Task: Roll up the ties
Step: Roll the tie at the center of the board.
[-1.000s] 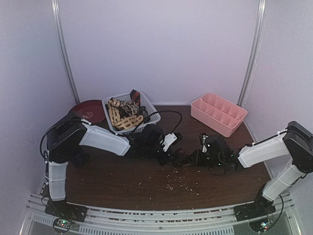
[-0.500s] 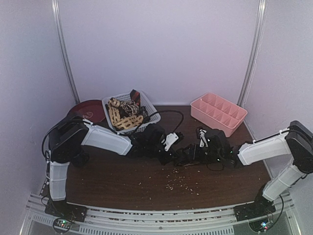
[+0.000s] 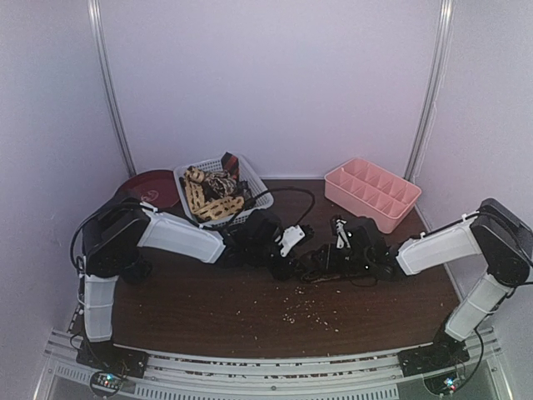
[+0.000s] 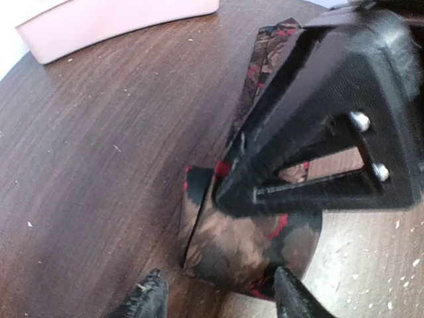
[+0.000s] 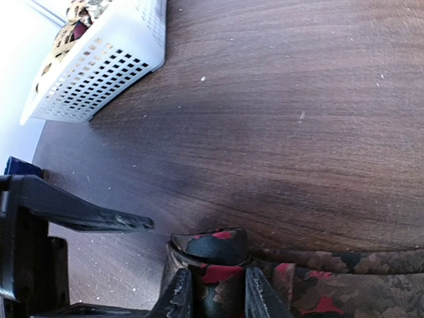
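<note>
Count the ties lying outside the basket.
1: a dark red-patterned tie, partly rolled, between the left gripper and right gripper. Others may be hidden.

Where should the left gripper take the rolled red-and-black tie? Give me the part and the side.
Probably the coiled end, from the side facing the left gripper, opposite the loose tail. The right gripper covers the coil's top and far side, and the open left fingers point at its near edge.
</note>
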{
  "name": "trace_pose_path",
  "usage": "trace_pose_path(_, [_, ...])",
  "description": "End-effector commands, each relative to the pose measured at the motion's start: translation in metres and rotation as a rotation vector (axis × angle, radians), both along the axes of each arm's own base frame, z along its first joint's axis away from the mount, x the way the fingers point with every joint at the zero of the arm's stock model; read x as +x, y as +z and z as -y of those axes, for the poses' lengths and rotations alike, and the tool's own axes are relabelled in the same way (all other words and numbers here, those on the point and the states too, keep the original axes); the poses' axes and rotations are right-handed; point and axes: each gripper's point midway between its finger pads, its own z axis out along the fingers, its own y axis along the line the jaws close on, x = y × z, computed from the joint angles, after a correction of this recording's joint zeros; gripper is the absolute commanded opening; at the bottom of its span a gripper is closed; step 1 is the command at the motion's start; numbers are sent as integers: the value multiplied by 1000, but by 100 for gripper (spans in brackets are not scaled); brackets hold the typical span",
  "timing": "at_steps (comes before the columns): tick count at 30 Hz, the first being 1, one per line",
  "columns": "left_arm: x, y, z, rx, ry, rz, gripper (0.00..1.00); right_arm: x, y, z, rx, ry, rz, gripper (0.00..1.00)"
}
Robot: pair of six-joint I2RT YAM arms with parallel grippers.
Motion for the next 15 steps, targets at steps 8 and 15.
trace_pose_path(8, [-4, 17, 16, 74, -232, 187, 89, -5, -28, 22, 62, -7, -90, 27])
trace_pose_path(15, [3, 18, 39, 41, -291, 189, 92, -6, -31, 16, 121, 36, -124, 27])
